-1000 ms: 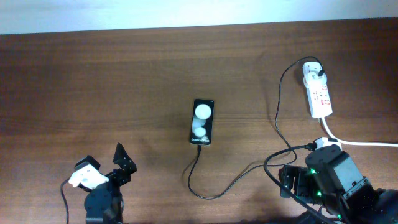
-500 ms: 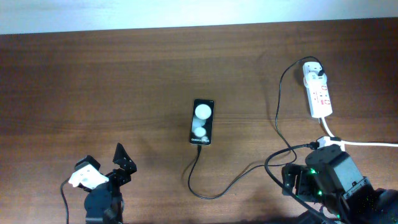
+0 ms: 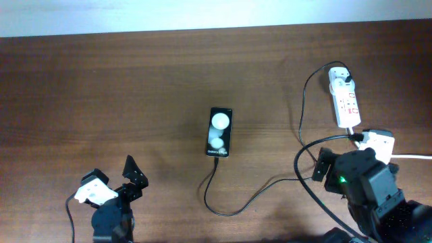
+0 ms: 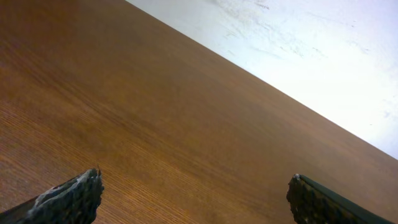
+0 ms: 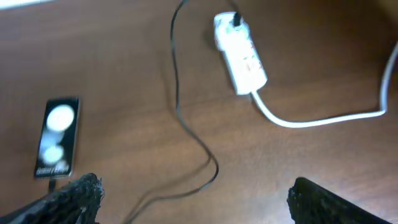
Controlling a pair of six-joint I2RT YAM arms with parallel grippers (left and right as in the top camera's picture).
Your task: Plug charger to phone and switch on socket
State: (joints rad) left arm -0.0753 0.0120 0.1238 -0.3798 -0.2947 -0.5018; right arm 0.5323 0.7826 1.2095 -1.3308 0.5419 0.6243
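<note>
Charger looks seated in phone, leaving only the socket switch ahead of right gripper; it and left gripper gape empty.

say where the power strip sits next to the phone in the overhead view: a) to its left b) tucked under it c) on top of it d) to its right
d, the power strip lies well off to the right of the phone, apart from it and not touching.
</note>
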